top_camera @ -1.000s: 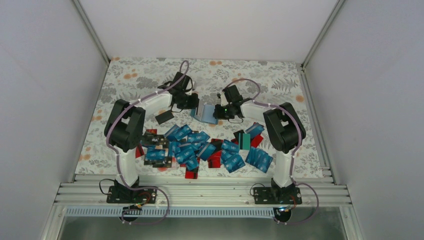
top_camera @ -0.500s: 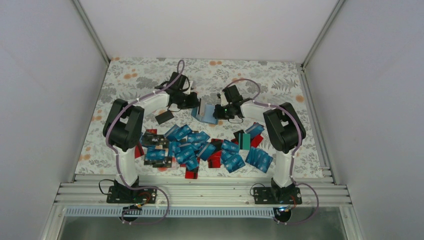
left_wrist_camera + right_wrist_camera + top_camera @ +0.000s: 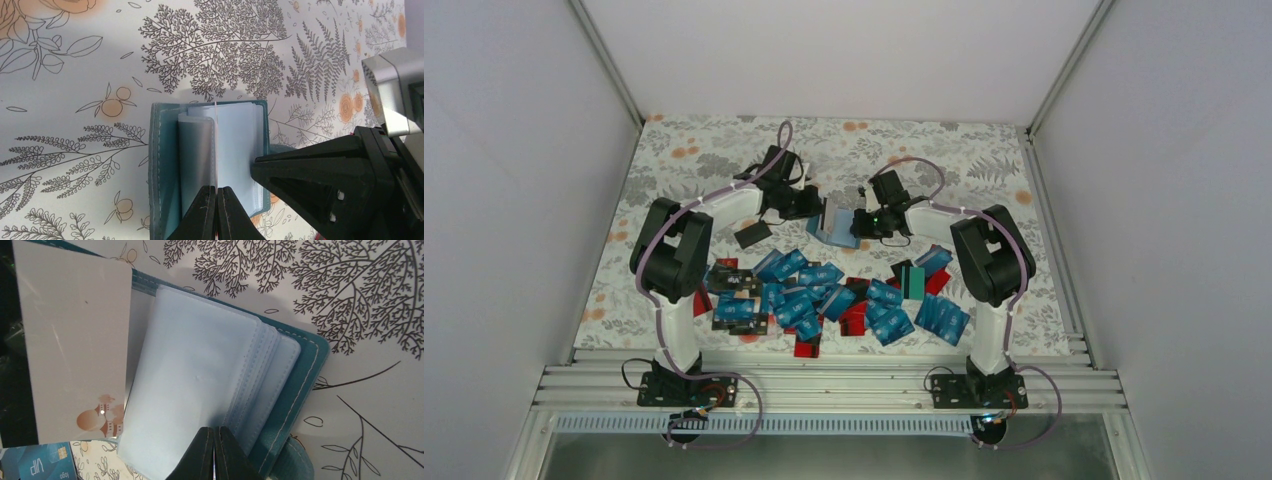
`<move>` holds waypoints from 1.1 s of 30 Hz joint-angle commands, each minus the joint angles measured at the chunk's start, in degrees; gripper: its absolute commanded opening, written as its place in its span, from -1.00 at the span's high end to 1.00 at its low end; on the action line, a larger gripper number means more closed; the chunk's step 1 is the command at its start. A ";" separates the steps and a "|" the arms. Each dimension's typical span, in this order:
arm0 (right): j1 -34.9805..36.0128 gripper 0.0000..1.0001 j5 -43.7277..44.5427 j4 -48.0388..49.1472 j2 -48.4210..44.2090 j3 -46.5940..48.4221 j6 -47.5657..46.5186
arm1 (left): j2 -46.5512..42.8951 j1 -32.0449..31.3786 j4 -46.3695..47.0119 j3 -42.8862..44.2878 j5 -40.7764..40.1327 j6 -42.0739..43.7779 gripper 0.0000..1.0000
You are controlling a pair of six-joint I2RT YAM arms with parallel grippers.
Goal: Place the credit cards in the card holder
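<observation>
Now, from above: your left claw [image 3: 822, 212] and right claw [image 3: 856, 222] meet over the card holder [image 3: 836, 234]. It lies open on the floral tabletop [image 3: 944, 150], on the far side of the card heap.
Heap: the loose credit cards [image 3: 824, 295] sprawl nearer the arm bases, mostly blue with some red and black. One black card [image 3: 753, 234] lies apart beside the left arm.
Left wrist view: the left claw is pinched narrow on a white card [image 3: 215, 145]. You see the card edge-on, standing upright over the holder's plastic sleeves [image 3: 235, 150].
Right claw, same view: its black tip touches the sleeves on the holder's right half.
Right wrist view: the jaws are closed together, with their tips resting on the sleeve stack. The claw looks to be pinning the holder open, though you cannot tell whether a sleeve is nipped.
Card, same view: its white face, with a small orange print, leans over the holder's left side. You cannot tell whether any edge has entered a pocket.
Handling, card: it is probably light, stiff and slick. Keep your hold at one end so the leading edge stays free.
Handling, holder: it looks light and likely to slide, and its sleeves look floppy and apt to buckle. Press near the spine, away from the pocket mouth.
</observation>
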 commanded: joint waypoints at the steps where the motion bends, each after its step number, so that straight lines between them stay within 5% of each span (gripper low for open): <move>1: -0.24 0.91 3.40 -2.23 1.71 -1.98 -0.66 | 0.19 0.46 0.57 -0.88 -0.48 -0.63 0.95; 33: -0.17 0.91 3.31 -2.23 1.68 -2.41 -0.76 | 1.13 1.35 4.21 -3.69 4.58 -2.75 0.95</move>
